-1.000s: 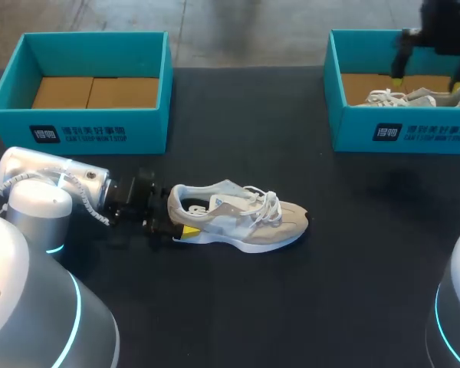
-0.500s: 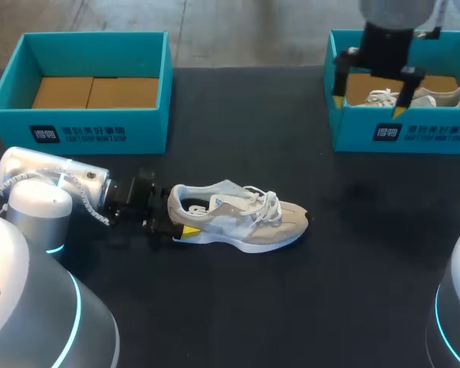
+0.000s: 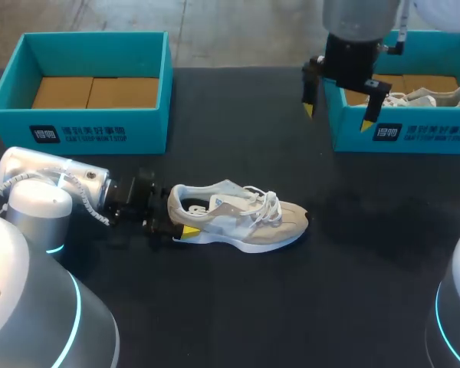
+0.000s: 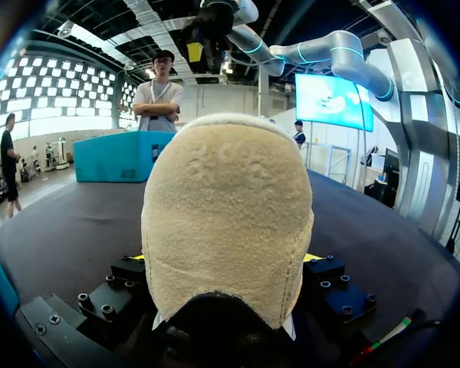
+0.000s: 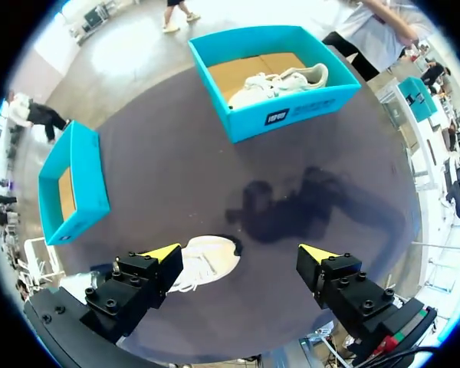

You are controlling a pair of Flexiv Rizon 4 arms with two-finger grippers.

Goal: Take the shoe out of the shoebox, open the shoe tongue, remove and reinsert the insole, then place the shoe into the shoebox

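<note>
Item 1. Sneaker (image 3: 241, 220): lies on its sole on the black table (image 3: 353, 291), out of both boxes, toe towards your right arm's side, laces (image 3: 267, 204) tied.

Item 2. Left gripper (image 3: 178, 218): low at the heel, one finger on each side, pinching the heel counter. Treat it as your anchor.

Item 3. Right gripper (image 3: 336, 116): fingers spread wide, nothing between them, hanging above the table beside the right shoebox (image 3: 345, 132), well apart from the sneaker.

Item 4. Right shoebox: holds a second pale shoe (image 3: 414, 98). Left shoebox (image 3: 100, 126): only its cardboard floor shows.

Step in hand, as judged: opening the tongue (image 3: 234, 192).
- Bring your right fingers down over the collar, behind the lace knot.
- Narrow them before contact so they take the tongue's upper edge, not a lace loop.
- Draw it up and towards the toe.
- Keep the heel clamped, or the light shoe will likely slide or tip.
</note>
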